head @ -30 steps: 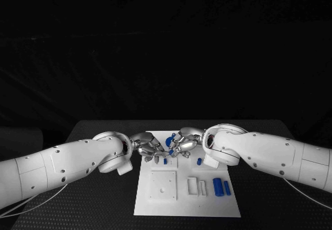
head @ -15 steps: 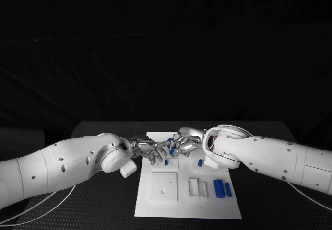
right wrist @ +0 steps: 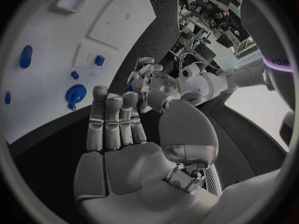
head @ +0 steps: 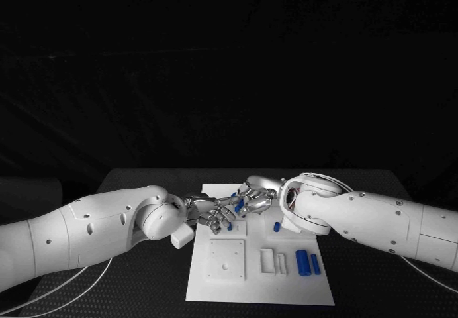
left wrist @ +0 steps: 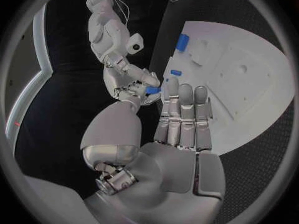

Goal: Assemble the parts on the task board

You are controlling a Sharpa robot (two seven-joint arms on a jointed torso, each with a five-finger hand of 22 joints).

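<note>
Over the last second both hands have stayed close together above the far end of the task board [head: 215, 288], with the left hand reaching across the board's far left part. The left hand [head: 212, 213] meets the right hand [head: 250, 199] almost fingertip to fingertip over the board's far edge.

In the left wrist view, the left hand [left wrist: 181, 119] has its fingers straight and side by side, with nothing between them. Just past its fingertips, the right hand [left wrist: 134, 84] pinches a small blue part [left wrist: 152, 90] at its fingertips. In the right wrist view, the right hand's [right wrist: 118, 129] long fingers also look nearly straight, so how firm the pinch is cannot be told.

Other blue parts are on the board: a short peg [head: 276, 226] standing near the far right part, and two longer cylinders [head: 306, 262] lying near the right edge toward the near end. A round blue piece [right wrist: 76, 93] sits near the far edge.

This looks like a hand-over or a regrip of the small part above the board. To do it well, the left fingers should close on the part before the right hand lets go, keeping the part above the board so that a slip lands on it.
</note>
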